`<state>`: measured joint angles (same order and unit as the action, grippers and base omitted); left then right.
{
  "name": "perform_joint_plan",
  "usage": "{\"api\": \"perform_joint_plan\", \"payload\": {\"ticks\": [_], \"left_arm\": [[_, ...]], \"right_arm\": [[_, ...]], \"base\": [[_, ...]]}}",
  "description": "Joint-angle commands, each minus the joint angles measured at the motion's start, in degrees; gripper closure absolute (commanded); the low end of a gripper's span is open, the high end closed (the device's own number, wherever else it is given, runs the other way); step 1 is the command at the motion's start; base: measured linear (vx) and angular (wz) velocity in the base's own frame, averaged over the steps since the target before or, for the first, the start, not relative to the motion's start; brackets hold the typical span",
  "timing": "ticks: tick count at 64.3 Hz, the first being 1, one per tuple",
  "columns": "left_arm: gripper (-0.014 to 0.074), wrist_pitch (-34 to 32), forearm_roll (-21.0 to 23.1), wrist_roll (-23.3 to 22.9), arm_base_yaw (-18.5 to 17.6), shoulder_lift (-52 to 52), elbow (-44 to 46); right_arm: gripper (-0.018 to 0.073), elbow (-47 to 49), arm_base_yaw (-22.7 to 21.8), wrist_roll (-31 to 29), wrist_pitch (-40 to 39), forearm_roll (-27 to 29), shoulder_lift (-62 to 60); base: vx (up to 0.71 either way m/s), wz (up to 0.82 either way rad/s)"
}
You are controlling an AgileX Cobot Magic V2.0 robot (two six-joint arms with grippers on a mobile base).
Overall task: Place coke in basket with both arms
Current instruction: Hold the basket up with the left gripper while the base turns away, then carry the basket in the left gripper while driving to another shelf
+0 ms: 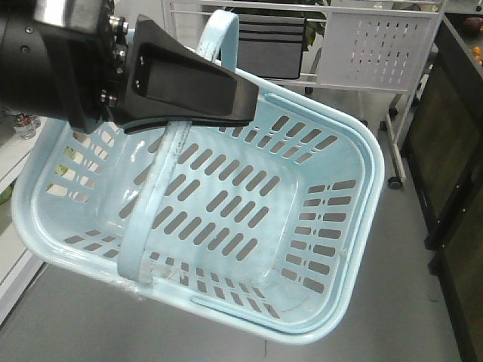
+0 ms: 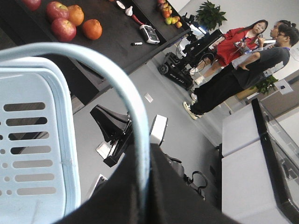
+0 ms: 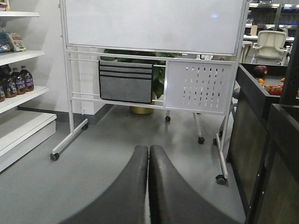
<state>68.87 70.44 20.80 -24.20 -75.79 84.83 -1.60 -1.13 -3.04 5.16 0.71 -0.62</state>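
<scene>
The left gripper [image 2: 144, 158] clamps the basket [image 1: 332, 219] by its handle [image 1: 151, 204], the best hold on this seemingly light, stiff shell, and the right gripper [image 3: 148, 151] is closed, empty.

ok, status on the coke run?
Left claw shut on basket handle; basket hangs tilted, empty. Right claw shut, holding nothing. Coke not in any view. Nothing seen in the way.
</scene>
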Motion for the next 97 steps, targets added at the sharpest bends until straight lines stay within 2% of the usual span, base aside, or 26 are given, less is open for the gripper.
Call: {"api": "perform_joint_plan", "payload": {"ticks": [1, 97], "left_arm": [[0.0603, -1.9, 5.3, 0.6, -0.3, 1.5, 1.6], [0.0603, -1.9, 5.3, 0.6, -0.3, 1.5, 1.6]], "right_arm": [[0.0564, -0.5, -0.1, -0.5, -4.2, -0.3, -0.7], [0.0564, -0.5, -0.1, -0.5, -4.2, -0.3, -0.7]], "base": [[0.08, -0.12], [0.15, -0.16]]}}
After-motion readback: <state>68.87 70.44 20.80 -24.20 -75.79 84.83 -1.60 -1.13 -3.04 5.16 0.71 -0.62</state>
